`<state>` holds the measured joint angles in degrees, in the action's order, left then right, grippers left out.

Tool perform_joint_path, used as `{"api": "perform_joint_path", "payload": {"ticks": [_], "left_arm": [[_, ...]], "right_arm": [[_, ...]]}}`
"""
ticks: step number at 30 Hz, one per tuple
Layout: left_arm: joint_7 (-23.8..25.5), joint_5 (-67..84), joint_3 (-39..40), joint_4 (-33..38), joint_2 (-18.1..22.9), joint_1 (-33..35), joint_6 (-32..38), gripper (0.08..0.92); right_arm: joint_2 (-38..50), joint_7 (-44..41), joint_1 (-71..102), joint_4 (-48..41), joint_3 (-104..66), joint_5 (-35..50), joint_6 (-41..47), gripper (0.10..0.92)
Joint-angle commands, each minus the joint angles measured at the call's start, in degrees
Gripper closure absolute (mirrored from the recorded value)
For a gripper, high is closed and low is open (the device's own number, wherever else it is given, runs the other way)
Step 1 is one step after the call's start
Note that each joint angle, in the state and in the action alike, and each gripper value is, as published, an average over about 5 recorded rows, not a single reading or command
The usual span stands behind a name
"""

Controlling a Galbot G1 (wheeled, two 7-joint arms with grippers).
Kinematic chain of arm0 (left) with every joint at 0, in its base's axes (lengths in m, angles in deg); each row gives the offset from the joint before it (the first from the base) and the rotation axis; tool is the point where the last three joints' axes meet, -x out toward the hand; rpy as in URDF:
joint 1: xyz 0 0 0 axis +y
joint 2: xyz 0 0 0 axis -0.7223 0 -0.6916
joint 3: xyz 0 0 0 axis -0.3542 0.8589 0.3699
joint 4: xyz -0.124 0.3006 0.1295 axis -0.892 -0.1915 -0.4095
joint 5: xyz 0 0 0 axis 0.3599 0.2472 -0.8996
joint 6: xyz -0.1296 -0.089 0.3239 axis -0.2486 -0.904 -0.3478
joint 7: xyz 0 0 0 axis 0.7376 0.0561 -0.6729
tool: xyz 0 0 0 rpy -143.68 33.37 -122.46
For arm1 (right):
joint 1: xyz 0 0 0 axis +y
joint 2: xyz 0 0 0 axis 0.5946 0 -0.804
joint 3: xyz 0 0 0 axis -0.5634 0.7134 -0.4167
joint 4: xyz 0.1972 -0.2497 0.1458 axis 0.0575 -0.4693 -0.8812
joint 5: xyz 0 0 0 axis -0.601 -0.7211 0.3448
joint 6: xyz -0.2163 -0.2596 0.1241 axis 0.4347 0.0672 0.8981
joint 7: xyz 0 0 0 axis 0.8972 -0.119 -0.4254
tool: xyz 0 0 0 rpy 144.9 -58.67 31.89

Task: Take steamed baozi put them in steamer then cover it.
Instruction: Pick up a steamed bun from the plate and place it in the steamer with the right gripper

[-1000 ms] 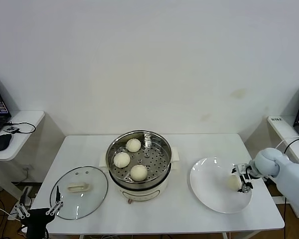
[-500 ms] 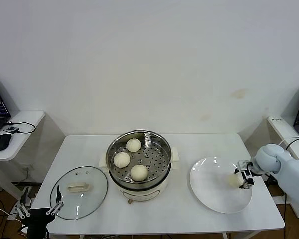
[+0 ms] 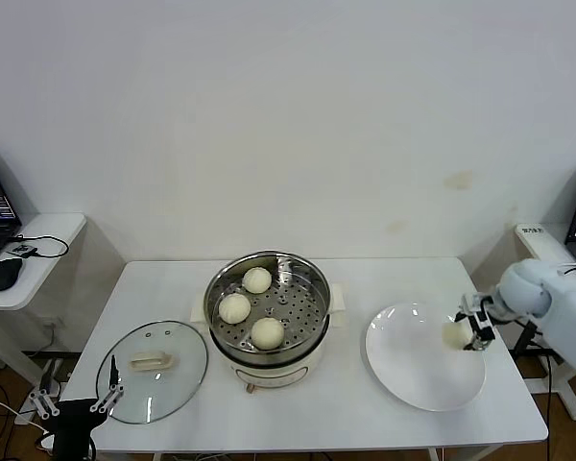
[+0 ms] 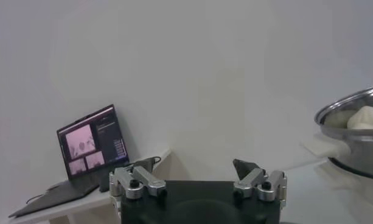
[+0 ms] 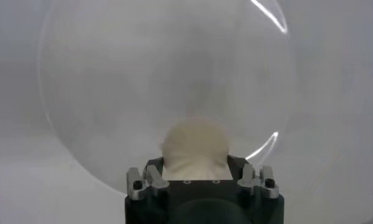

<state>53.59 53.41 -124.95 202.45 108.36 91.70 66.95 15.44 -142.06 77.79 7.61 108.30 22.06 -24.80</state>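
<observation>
Three steamed baozi (image 3: 257, 279) lie on the perforated tray of the shiny steamer (image 3: 307, 288) at the table's middle. A fourth baozi (image 3: 453, 334) hangs just above the right part of the white plate (image 3: 413, 360), with my right gripper (image 3: 468, 332) shut on it. In the right wrist view this baozi (image 5: 194, 146) fills the jaws of the right gripper (image 5: 195, 169), and the plate (image 5: 143, 79) lies beneath. The glass cover (image 3: 154, 373) rests flat on the table, left of the steamer. My left gripper (image 3: 77, 399) waits open, held up near the table's front left corner.
A low side table with a mouse (image 3: 2, 274) and cables stands at the far left, and a laptop (image 4: 92, 143) shows there in the left wrist view. Another side table (image 3: 542, 245) stands at the far right, behind my right arm.
My right gripper closed on the baozi on the plate and has lifted it up and a little to the right. The left arm has not moved.
</observation>
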Motion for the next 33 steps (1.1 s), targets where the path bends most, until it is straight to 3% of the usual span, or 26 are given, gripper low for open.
{"api": "perform_joint_path", "payload": {"ticks": [1, 6, 14, 23, 33], "left_arm": [[-0.03, 0.09, 0.41, -0.02, -0.31, -0.17, 0.07, 0.177], [0.00, 0.17, 0.81, 0.06, -0.55, -0.62, 0.04, 0.177], [0.03, 0.21, 1.12, 0.35, -0.33, -1.13, -0.02, 0.177], [0.11, 0.21, 1.10, 0.68, 0.45, -1.38, -0.20, 0.177], [0.02, 0.37, 0.77, 1.07, 1.01, -1.15, -0.22, 0.177]], "right_arm": [[2.38, -0.50, -25.86, 9.25, 17.02, 11.77, 5.38, 0.372], [-1.52, 0.57, -40.72, 13.11, 28.65, 18.26, 8.16, 0.369], [-15.25, 3.60, -53.80, 14.11, 38.04, 29.23, 14.56, 0.364], [-25.73, 9.07, -49.74, 12.33, 40.13, 37.19, 21.31, 0.356], [-32.94, 15.36, -40.60, 4.16, 39.88, 39.06, 27.10, 0.355]]}}
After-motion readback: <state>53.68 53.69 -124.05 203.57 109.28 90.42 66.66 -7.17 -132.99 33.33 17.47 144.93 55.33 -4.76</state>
